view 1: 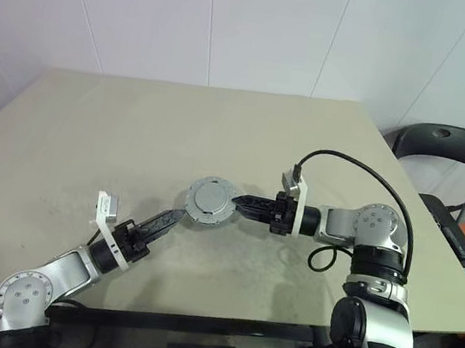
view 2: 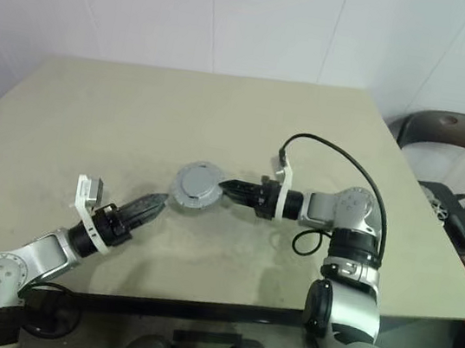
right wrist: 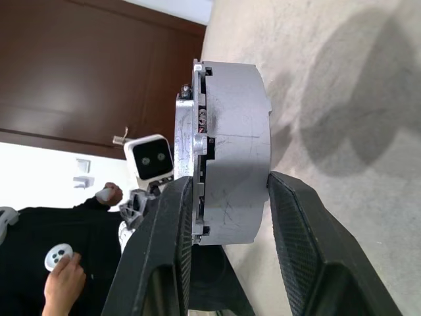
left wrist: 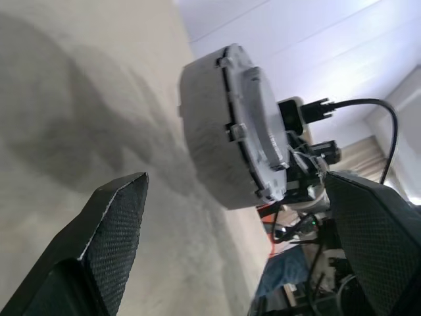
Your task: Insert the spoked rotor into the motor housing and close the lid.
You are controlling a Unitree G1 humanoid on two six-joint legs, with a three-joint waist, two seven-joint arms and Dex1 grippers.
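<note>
The motor housing (view 1: 211, 202), a short silver-grey cup, hangs a little above the table with the lid (view 1: 211, 197) seated on top. In the right wrist view the lid (right wrist: 187, 125) caps the housing (right wrist: 237, 151), notched edge showing. My right gripper (view 1: 239, 201) is shut on the housing from the right, one finger (right wrist: 172, 230) over the lid, the other (right wrist: 296, 224) under the base. My left gripper (view 1: 173, 217) stands open just left of the housing, apart from it. The spoked rotor is hidden.
The beige table (view 1: 133, 133) stretches wide behind the housing. A black chair (view 1: 445, 145) stands off its right side. A black cable (view 1: 355, 171) loops over my right wrist. A person's hand (right wrist: 66, 276) holding a controller appears in the right wrist view.
</note>
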